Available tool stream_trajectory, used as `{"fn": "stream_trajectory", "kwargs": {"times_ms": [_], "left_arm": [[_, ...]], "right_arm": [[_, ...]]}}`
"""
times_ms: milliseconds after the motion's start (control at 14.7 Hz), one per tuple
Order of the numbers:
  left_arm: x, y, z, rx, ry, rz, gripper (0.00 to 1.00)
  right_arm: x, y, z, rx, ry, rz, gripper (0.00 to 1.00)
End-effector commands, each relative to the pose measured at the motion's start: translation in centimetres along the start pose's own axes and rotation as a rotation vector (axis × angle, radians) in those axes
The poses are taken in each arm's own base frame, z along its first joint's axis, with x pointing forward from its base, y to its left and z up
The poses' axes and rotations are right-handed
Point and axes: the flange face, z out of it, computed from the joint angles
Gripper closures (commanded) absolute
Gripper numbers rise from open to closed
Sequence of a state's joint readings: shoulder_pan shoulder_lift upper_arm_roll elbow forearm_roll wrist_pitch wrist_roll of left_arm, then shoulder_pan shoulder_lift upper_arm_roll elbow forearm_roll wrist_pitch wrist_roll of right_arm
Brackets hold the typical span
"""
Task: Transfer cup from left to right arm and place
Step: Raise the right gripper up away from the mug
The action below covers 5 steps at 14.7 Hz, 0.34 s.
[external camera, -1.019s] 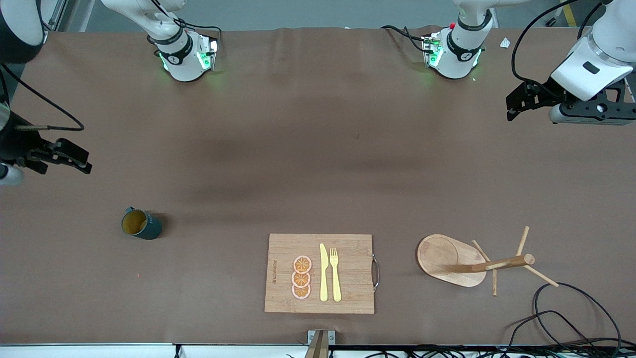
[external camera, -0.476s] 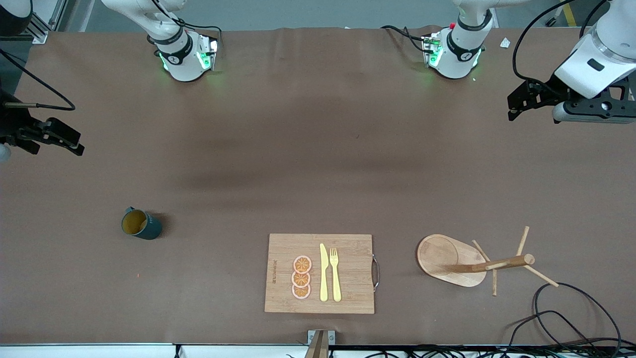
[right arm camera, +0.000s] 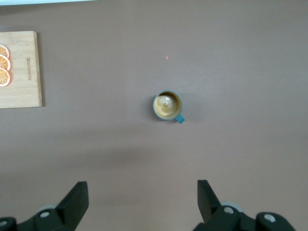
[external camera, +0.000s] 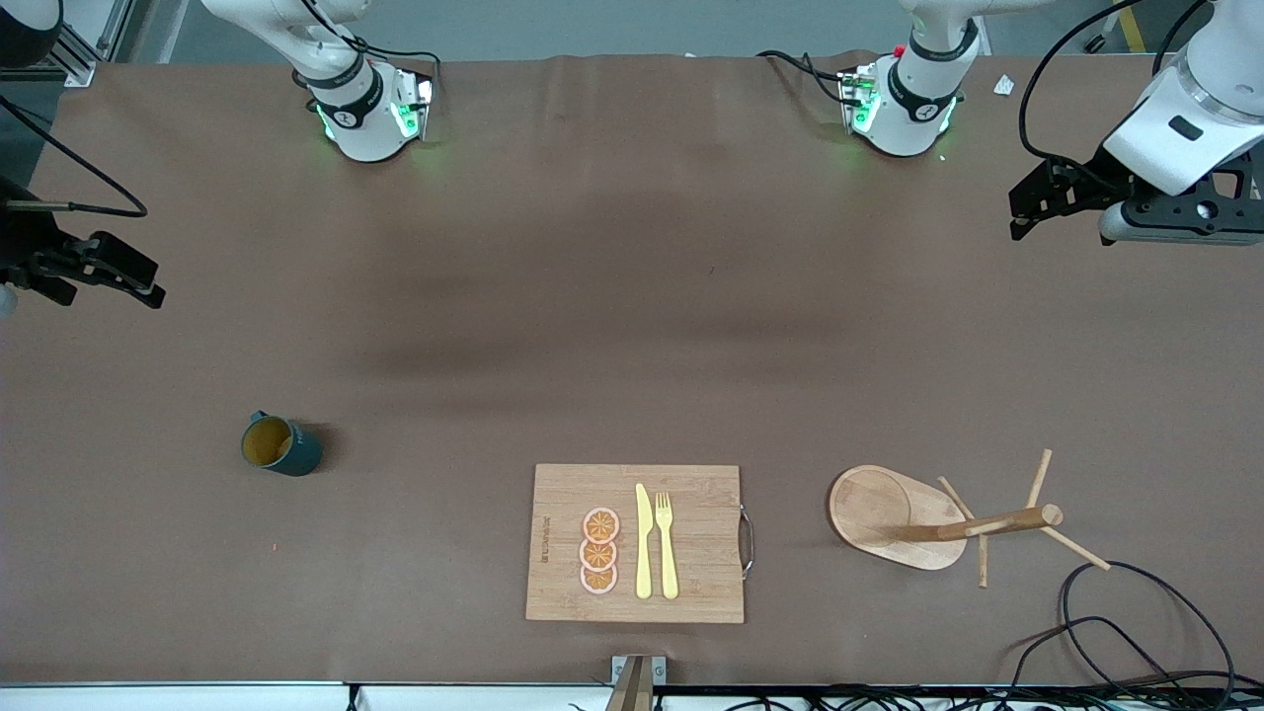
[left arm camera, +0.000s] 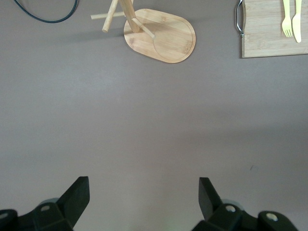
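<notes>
A plain brown covering is seen on the surface [external camera: 632, 326]. The cup [external camera: 280, 446] is coloured dark teal outside and tan-yellow inside. Pale bamboo grain is shown by the cutting board [external camera: 691, 494], on which three orange slices [external camera: 599, 551] with pink rims and a pale yellow knife [external camera: 643, 541] and fork [external camera: 667, 543] are laid. The mug tree [external camera: 923, 518] is light wood.

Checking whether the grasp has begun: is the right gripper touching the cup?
Apart. The right wrist view shows the cup standing alone on bare table, clear of the open right gripper.
</notes>
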<state>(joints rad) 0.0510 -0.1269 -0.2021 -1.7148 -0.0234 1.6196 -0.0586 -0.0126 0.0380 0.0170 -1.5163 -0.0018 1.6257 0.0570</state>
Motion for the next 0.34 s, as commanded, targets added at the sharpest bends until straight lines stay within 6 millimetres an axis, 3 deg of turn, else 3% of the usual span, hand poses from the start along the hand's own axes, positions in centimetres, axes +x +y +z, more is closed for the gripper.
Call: {"fn": "stream_trajectory", "kwargs": {"times_ms": [0, 272], "left_arm": [[0.30, -0.15, -0.48, -0.025, 0.002, -0.008, 0.00], [0.26, 0.01, -0.39, -0.025, -0.001, -0.032, 0.00]], "right_arm": [[-0.76, 0.26, -0.63, 0.002, 0.013, 0.018, 0.00], [-0.67, 0.35, -0.92, 0.002, 0.021, 0.020, 0.00]]}}
